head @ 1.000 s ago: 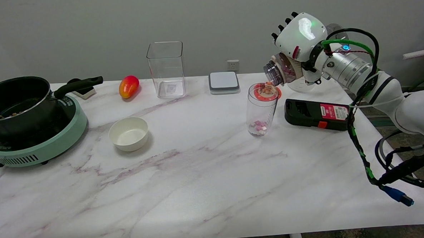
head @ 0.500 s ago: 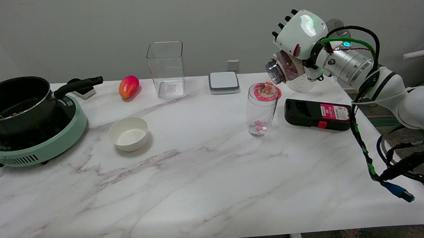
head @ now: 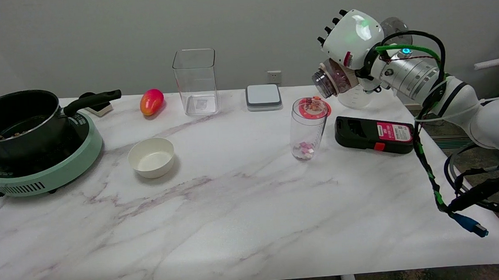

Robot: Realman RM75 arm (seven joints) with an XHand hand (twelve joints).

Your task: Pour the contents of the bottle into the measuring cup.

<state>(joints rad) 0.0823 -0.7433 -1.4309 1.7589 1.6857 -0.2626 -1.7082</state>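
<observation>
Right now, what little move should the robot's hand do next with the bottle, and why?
Probably bring the bottle lower and a bit left, so its mouth hangs over the measuring cup, then tip it more. The right hand holds the bottle tilted, mouth pointing down-left, but up and to the right of the cup's rim. Only a few pieces lie in the cup's bottom, and more show inside the bottle.

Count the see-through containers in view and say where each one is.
4: tall square clear plastic canister at the back; clear measuring cup mid-table; small clear bottle tilted in the right hand; rounded clear vessel behind it, partly hidden. Others may be hidden.
</observation>
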